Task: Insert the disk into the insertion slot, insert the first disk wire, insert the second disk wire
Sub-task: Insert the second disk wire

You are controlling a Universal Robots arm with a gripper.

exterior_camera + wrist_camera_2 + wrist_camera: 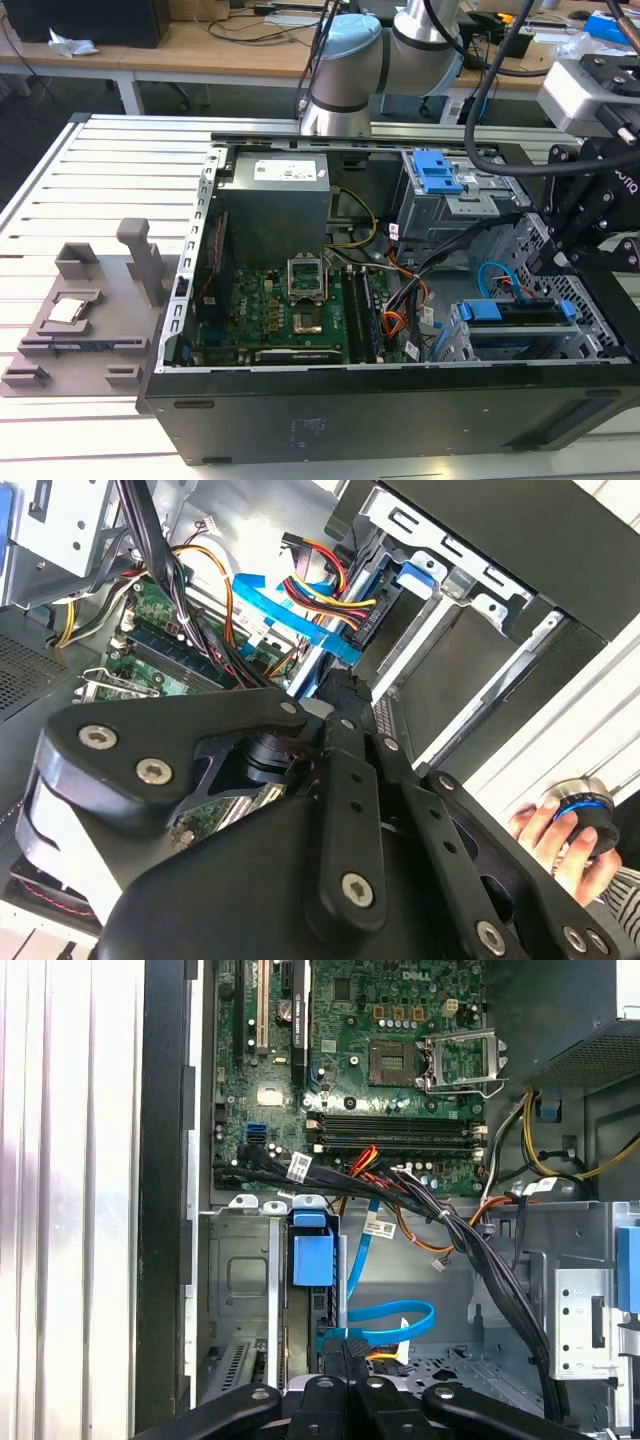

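- A grey fixture plate (85,320) lies on the slatted counter (60,200) at the exterior view's left, its right side partly hidden by the computer case.
- The open computer case (380,400) shows the motherboard (290,315); black cable bundles (470,1250) hide part of it in the first wrist view.
- The disk (515,315) sits in the insertion slot (455,345) at the near right, with just its blue carrier and dark edge visible.
- The second disk wire (385,1320) loops beside the disk, its dark plug pinched in the closed end effector (345,1345).
- A person's hand (560,845) holding a round knob is partly cut off in the second wrist view.
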